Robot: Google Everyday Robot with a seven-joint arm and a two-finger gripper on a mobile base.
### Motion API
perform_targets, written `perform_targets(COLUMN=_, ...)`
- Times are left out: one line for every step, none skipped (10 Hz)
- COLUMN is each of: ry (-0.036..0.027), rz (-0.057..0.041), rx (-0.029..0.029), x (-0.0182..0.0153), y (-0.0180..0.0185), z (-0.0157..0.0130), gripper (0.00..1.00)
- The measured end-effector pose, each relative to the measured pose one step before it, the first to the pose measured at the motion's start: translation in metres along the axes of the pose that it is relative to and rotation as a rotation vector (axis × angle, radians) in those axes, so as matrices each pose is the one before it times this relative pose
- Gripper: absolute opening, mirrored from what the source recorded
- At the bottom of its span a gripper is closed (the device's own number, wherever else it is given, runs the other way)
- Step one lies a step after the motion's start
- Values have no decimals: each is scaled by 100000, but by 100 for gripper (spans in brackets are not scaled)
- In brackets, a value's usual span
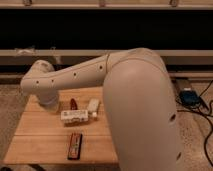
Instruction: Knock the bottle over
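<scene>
Bottle: lying on its side, mid-surface, toward the rear edge. Gripper: near the rear-left corner, just left of the bottle, hidden behind the arm; fingers' state cannot be told. Small red object: behind the bottle, indistinct. Dark flat item: near the front edge.

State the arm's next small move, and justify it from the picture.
Probably lift the gripper, now well above the table's back left, up and away: the bottle already lies on its side beside it, so no further push seems needed.
</scene>
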Motion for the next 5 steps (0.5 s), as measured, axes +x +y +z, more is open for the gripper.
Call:
perform_targets(ry=-424, rz=-273, rx=-81, x=-38, y=-56, z=-200, gripper=1)
perform_targets(ry=-779, rz=-215, rx=-912, x=68, y=-201, z=-244, gripper=2)
perform_targets(ry=20, rz=40, rx=-18, x=52, y=-31, z=-8, gripper=4)
perform_targets(ry=-3, rz=-285, rx=-143, x=-129, y=152, z=17, gripper=10)
perform_targets(ry=-23, rz=-24, rx=-158, x=-32, y=71, z=-2, gripper=19)
